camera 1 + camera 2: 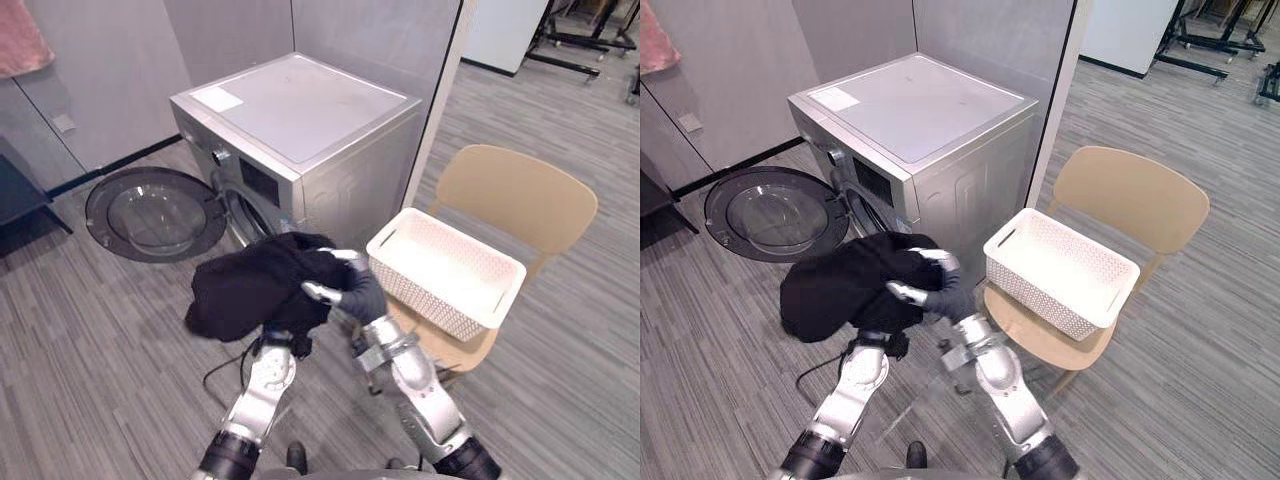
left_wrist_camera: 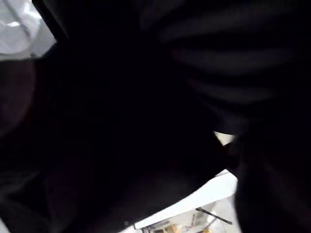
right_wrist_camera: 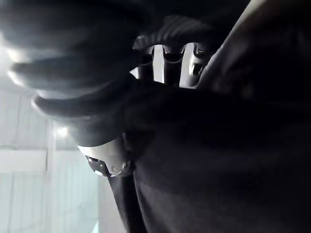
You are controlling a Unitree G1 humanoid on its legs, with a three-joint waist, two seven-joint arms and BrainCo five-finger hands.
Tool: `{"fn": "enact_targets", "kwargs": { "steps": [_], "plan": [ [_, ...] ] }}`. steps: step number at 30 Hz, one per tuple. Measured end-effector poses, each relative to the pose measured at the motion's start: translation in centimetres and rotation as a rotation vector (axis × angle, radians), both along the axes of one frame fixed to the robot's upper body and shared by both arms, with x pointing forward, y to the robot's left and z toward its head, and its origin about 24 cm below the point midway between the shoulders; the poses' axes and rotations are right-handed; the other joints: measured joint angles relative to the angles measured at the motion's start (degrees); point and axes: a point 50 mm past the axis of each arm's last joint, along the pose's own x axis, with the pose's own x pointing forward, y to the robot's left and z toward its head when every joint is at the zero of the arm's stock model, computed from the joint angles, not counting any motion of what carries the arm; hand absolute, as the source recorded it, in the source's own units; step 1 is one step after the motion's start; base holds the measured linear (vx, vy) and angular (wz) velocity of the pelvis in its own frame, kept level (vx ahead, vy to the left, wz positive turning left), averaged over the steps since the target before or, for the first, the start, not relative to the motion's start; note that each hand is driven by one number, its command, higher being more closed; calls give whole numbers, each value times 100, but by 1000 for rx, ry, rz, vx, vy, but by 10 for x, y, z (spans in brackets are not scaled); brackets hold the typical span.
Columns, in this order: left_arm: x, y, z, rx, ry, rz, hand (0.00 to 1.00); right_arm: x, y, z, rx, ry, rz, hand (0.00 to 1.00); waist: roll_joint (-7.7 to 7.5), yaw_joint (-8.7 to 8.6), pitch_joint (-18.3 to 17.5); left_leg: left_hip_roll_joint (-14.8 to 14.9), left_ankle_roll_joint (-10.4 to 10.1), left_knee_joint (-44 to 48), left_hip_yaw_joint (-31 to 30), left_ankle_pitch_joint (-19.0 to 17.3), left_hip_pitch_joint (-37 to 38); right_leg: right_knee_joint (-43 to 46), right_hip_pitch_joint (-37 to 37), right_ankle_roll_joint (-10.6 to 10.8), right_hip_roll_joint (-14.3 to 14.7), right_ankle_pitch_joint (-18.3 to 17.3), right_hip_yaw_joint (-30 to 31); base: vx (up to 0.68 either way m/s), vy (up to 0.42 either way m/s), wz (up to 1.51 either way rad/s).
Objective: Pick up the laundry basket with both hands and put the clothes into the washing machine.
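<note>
Evidently staged for loading: right hand (image 1: 352, 290) spread open beside black clothes (image 1: 250, 285) mid-frame before the open washer (image 1: 300, 110); left hand (image 1: 280, 342) sat underneath, grip impossible to tell.

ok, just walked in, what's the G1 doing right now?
It holds a black garment up in front of the washing machine, whose round door is swung open. The right hand is spread open at the side of the cloth; the left hand is under the bundle. The white laundry basket sits empty on the tan chair beside the machine. The garment is not yet in the drum.
</note>
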Motion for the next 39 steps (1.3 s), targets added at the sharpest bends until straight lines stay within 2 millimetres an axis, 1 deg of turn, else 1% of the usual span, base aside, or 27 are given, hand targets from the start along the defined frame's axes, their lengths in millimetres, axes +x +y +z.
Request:
{"fn": "enact_targets", "kwargs": {
  "steps": [4, 6, 7, 9, 10, 12, 14, 15, 16, 17, 19, 20, 21, 23, 26, 27, 28, 29, 30, 31, 32, 33, 34, 35, 37, 38, 39],
  "plan": [
    [-19, 23, -21, -3, 93, 70, 100, 0, -36, -12, -121, 5, -166, 0, 23, 5, -7, 11, -1, -32, -29, -3, -44, -34, -6, -5, 26, -2, 0, -1, 0, 1],
    [-31, 35, -44, -49, 203, 109, 100, -6, -58, -26, -222, 45, -230, 0, 92, 24, -52, 16, -21, -4, -98, -19, -142, -78, -14, -4, 36, -1, -23, 24, 0, 12],
    [-34, 37, -50, -65, 234, 117, 100, -8, -61, -31, -249, 60, -232, 0, 101, 23, -56, 14, -16, 1, -113, -15, -151, -78, -16, -1, 34, 0, -36, 66, 1, 14],
    [-48, 48, -73, -102, 353, 147, 100, -17, -78, -62, -409, 167, -234, 0, 108, 39, -54, 8, -9, 16, -218, -6, -225, -32, -29, 31, 23, -42, -154, 67, -5, 23],
    [-51, 50, -77, -102, 375, 148, 100, -19, -81, -70, -442, 198, -230, 0, 102, 55, -49, 2, -12, 42, -233, -5, -250, 9, -45, 32, 9, -74, -176, 80, -1, 35],
    [-62, 57, -94, -85, 468, 144, 100, -30, -95, -111, -590, 362, -226, 0, 106, 133, -12, -69, -39, 151, -502, 12, -437, 117, -48, 17, -50, -177, -495, 62, -1, 69],
    [-65, 59, -98, -83, 491, 144, 100, -35, -102, -130, -685, 433, -230, 0, 122, 146, 64, -115, -110, 184, -734, 67, -591, 253, -47, 35, -130, -300, -812, 31, -15, 96],
    [-68, 61, -102, -85, 515, 141, 100, -41, -108, -147, -771, 503, -225, 0, 112, 159, 155, -139, -178, 189, -778, 98, -681, 376, -24, 63, -251, -414, -1115, 4, -6, 87],
    [-69, 62, -103, -83, 524, 141, 100, -44, -109, -153, -798, 530, -221, 0, 123, 160, 177, -132, -187, 192, -666, 53, -746, 415, -4, 65, -284, -451, -1246, -24, 6, 111],
    [-71, 63, -105, -81, 539, 142, 100, -49, -112, -162, -825, 578, -226, 0, 138, 143, 196, -39, -24, 249, -204, -80, -839, 437, 48, 106, -327, -515, -1461, -24, -8, 109],
    [-79, 64, -114, -83, 591, 140, 100, -57, -116, -180, -882, 667, -226, 0, 100, 148, 289, 170, 51, 406, 993, -52, -872, 541, 171, 184, -510, -561, -1861, 139, 6, 102],
    [-80, 64, -116, -82, 605, 140, 100, -58, -116, -184, -894, 684, -221, 0, 147, 138, 277, 206, 164, 475, 1196, 38, -882, 559, 214, 219, -535, -585, -1901, 198, 17, 54],
    [-85, 66, -121, -84, 633, 154, 100, -62, -115, -193, -911, 733, -213, 0, 104, 134, 316, 165, 162, 581, 1232, 89, -877, 619, 289, 284, -617, -627, -1956, 153, 37, 39],
    [-91, 72, -127, -84, 666, 183, 100, -59, -110, -198, -908, 757, -220, 0, 19, 134, 396, 35, 183, 618, 1159, -13, -886, 497, 384, 361, -690, -586, -2007, 150, 73, 27],
    [-100, 77, -133, -83, 713, 208, 100, -55, -104, -205, -926, 796, -213, 0, -139, 160, 523, -164, 307, 1307, 1135, -668, -1091, 781, 434, 571, -1056, -678, -2037, 152, 122, 16],
    [-102, 76, -135, -90, 724, 211, 100, -57, -107, -207, -937, 816, -225, 0, -160, 126, 598, -264, 350, 1559, 1022, -958, -1063, 1513, 368, 589, -1427, -742, -1933, 133, 118, 32],
    [-102, 75, -135, -94, 728, 209, 100, -59, -110, -207, -941, 823, -234, 0, -154, 116, 625, -353, 403, 1666, 955, -1057, -1068, 2013, 265, 347, -1622, -748, -1756, 190, 190, 65],
    [-104, 74, -136, -95, 735, 209, 100, -66, -114, -210, -950, 849, -240, 0, -158, 62, 649, -429, 471, 1866, 732, -1248, -961, 3023, -132, -312, -1800, -468, -1020, 258, 193, 86],
    [-101, 79, -134, -84, 726, 213, 100, -73, -112, -213, -945, 868, -233, 0, -117, -29, 712, -397, 543, 1970, 489, -1389, -854, 3817, -568, -413, -1590, -464, -72, 284, 153, 90],
    [-100, 80, -134, -80, 726, 213, 100, -72, -109, -213, -937, 866, -230, 0, -78, -52, 786, -389, 584, 1988, 351, -1441, -801, 4037, -750, -234, -1349, -767, 329, 312, 52, 84],
    [-96, 83, -132, -74, 713, 217, 100, -71, -106, -211, -928, 851, -229, 0, -165, -93, 881, -366, 582, 1941, 161, -1502, -635, 4135, -1028, -233, -922, -1160, 694, 293, -4, 70],
    [-95, 86, -131, -67, 708, 220, 100, -68, -105, -208, -923, 827, -229, 0, -179, -113, 980, -362, 578, 1854, 99, -1557, -455, 3994, -1357, -259, -670, -1324, 669, 357, 4, 57],
    [-95, 86, -131, -69, 708, 220, 100, -66, -104, -206, -924, 815, -228, 0, -211, -123, 1013, -362, 577, 1810, 91, -1598, -353, 3827, -1526, -272, -598, -1328, 557, 375, -7, 34],
    [-94, 85, -131, -69, 709, 217, 100, -63, -103, -204, -929, 795, -222, 0, -220, -157, 1042, -344, 532, 1768, 55, -1689, -205, 3385, -1781, -282, -490, -1313, 330, 415, -40, 28],
    [-87, 79, -130, -68, 702, 188, 100, -56, -103, -199, -920, 760, -230, 0, -157, -226, 1090, -280, 380, 1750, -105, -1811, -1, 2200, -2056, -207, -267, -1032, 10, 403, -69, 44],
    [-81, 76, -128, -68, 692, 162, 100, -56, -102, -198, -918, 756, -229, 0, -174, -259, 1098, -279, 250, 1726, -228, -1895, 162, 1495, -2133, -207, -178, -706, 5, 495, -134, 66],
    [-79, 73, -128, -69, 690, 144, 100, -56, -102, -198, -917, 756, -227, 0, -197, -307, 1101, -274, 95, 1674, -354, -2019, 377, 1287, -2191, -302, -151, -422, 58, 534, -169, 82]
  ]
}}
